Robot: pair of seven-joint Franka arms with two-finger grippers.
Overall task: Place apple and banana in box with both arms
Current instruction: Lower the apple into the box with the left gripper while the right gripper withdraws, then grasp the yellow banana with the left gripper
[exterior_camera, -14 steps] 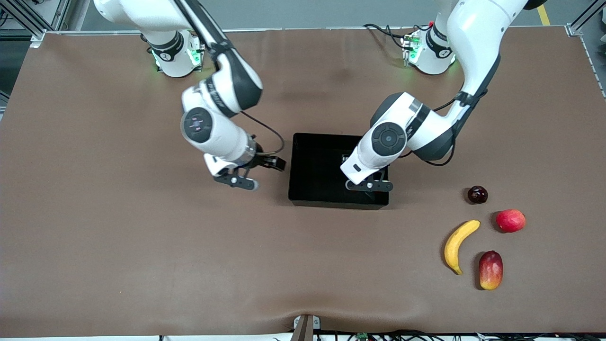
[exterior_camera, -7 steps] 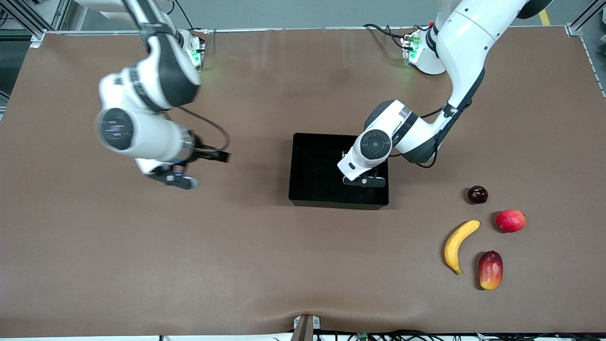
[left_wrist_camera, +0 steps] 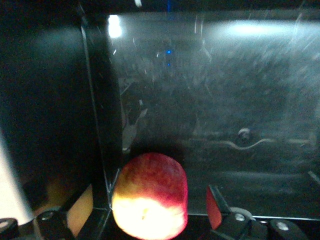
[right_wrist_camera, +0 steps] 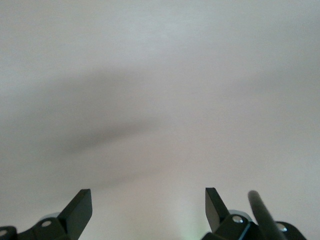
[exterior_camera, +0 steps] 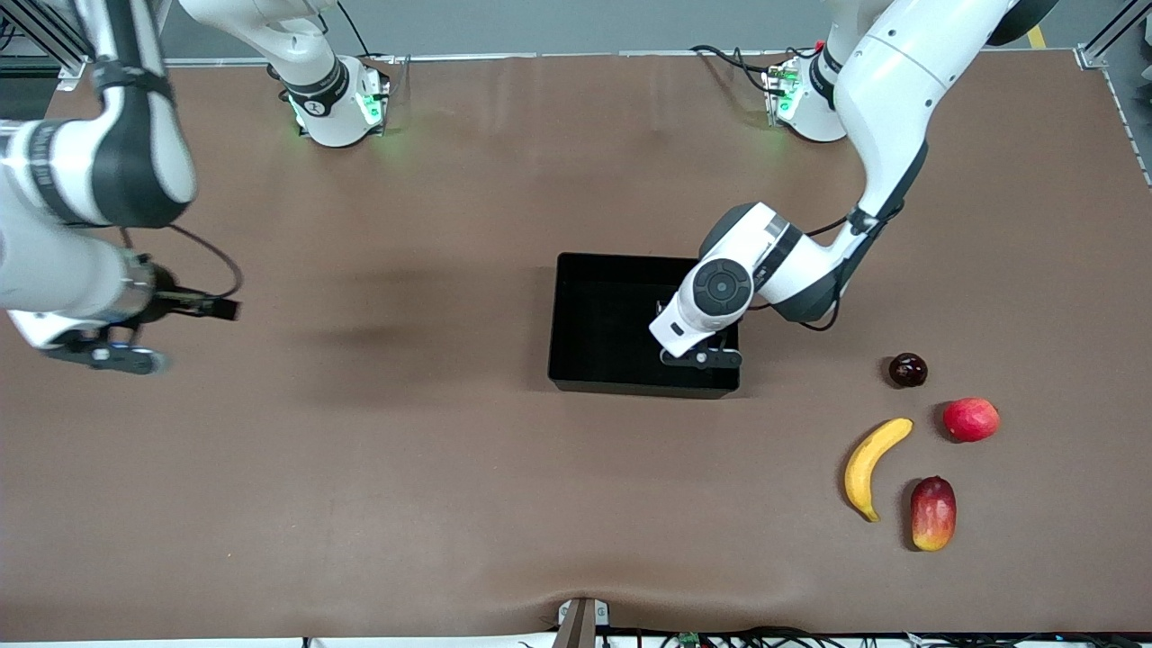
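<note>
A: Left arm pose?
B: Reaches from its base down into the middle of the table, elbow bent, wrist pitched down. Left gripper (exterior_camera: pixel 701 357) low, fingers (left_wrist_camera: pixel 214 207) spread wide, holding nothing.
A: Right arm?
B: Swung out to its own end of the table, forearm level, partly cut off by the front view's edge. Right gripper (exterior_camera: pixel 106 356) up in the air, jaws wide apart, nothing between them.
</note>
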